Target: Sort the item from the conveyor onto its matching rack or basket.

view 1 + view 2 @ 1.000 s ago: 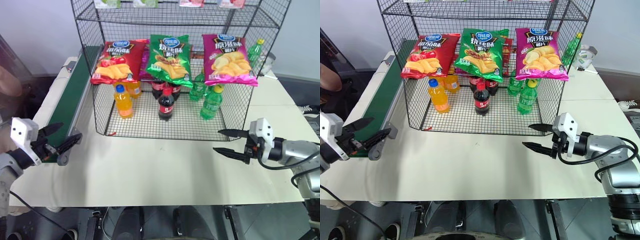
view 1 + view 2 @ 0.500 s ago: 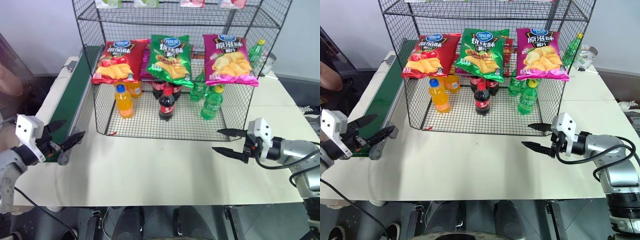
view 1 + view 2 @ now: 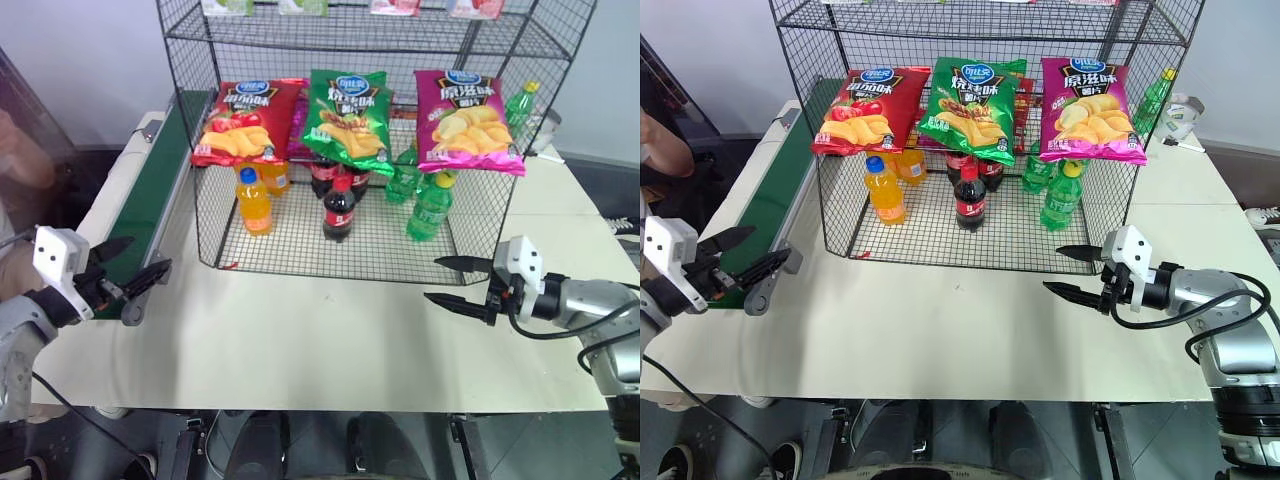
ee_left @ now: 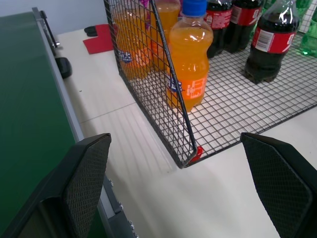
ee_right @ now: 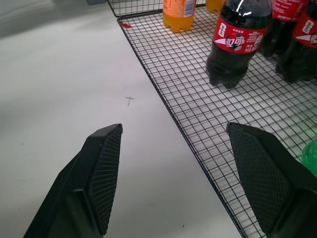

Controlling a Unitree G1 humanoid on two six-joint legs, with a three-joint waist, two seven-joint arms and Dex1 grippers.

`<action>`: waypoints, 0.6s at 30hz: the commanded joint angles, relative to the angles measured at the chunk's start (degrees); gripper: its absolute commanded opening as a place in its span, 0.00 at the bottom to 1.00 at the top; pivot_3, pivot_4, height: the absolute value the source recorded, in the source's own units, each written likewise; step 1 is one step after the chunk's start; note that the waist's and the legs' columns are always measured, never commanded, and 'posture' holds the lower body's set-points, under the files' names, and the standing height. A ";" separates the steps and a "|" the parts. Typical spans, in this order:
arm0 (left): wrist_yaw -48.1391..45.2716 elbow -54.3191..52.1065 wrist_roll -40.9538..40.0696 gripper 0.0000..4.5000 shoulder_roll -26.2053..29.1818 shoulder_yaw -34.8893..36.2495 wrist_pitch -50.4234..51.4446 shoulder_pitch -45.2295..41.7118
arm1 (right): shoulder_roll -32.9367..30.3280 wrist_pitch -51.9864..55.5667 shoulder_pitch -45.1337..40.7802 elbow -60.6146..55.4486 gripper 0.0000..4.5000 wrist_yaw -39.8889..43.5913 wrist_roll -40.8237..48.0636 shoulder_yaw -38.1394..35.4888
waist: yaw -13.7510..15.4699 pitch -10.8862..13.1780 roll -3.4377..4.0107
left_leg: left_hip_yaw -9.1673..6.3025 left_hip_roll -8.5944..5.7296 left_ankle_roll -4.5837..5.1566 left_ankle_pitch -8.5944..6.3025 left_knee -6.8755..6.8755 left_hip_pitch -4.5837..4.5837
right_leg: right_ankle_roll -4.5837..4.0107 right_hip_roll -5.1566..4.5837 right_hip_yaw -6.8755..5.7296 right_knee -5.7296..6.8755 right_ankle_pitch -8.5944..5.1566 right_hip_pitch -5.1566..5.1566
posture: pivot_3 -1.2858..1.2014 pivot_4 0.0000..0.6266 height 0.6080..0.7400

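The item, a shiny green crisp bag (image 3: 348,122), lies tilted on the middle tier of the black wire rack (image 3: 190,120), between a red bag (image 3: 243,122) and a magenta bag (image 3: 467,122). The dark green conveyor (image 3: 160,190) runs along the rack's left side. My left gripper (image 3: 148,255) hangs open by the conveyor's near end roller, nothing between its fingers (image 4: 84,183). My right gripper (image 3: 432,280) stands open over the table in front of the rack's right corner, holding nothing; its fingers (image 5: 101,173) frame the rack's floor mesh.
Orange drink bottles (image 4: 190,59), cola bottles (image 5: 237,42) and green bottles (image 3: 430,208) stand on the rack's bottom tier. The white table (image 3: 320,330) stretches between the two grippers. A person's arm (image 3: 20,150) shows at the far left.
The whole picture has shifted slightly, so the camera moved. Both grippers stay open where they were, and the bags on the rack have not moved.
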 commanded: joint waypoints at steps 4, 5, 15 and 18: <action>0.00 -0.04 0.35 1.00 0.15 -0.14 -1.25 -0.97 | -0.11 -1.04 -0.51 -0.33 0.78 -0.30 0.16 -0.77 | -0.01 0.00 0.00 | 0.00 0.00 0.00 0.00 0.00 0.00 | 0.00 0.00 0.00 0.01 0.00 0.00 | 0.52 0.24 0.99; -0.01 0.06 0.41 1.00 0.16 -0.25 -1.35 -1.01 | -0.07 -1.14 -0.50 -0.30 0.78 -0.32 0.07 -0.77 | -0.01 0.00 0.00 | 0.00 0.00 0.00 0.00 0.00 0.00 | 0.00 0.00 0.00 0.01 0.00 0.00 | 0.52 0.24 0.99; -0.55 1.12 1.22 1.00 -0.02 -1.59 -2.13 -2.38 | 0.43 -1.97 -0.02 -0.68 0.78 -1.32 -0.14 -0.85 | -0.04 0.00 0.00 | 0.00 0.00 0.00 0.00 0.02 0.00 | 0.00 0.03 0.00 0.03 0.00 -0.01 | 0.52 0.24 0.99; -0.81 1.47 1.34 1.00 0.20 -1.52 -2.33 -2.41 | 0.29 -2.01 0.29 -0.74 0.78 -1.28 -0.02 -1.06 | -0.04 0.00 0.00 | 0.00 0.00 0.00 0.00 0.02 0.00 | 0.00 0.03 0.00 0.04 0.00 -0.01 | 0.52 0.24 0.99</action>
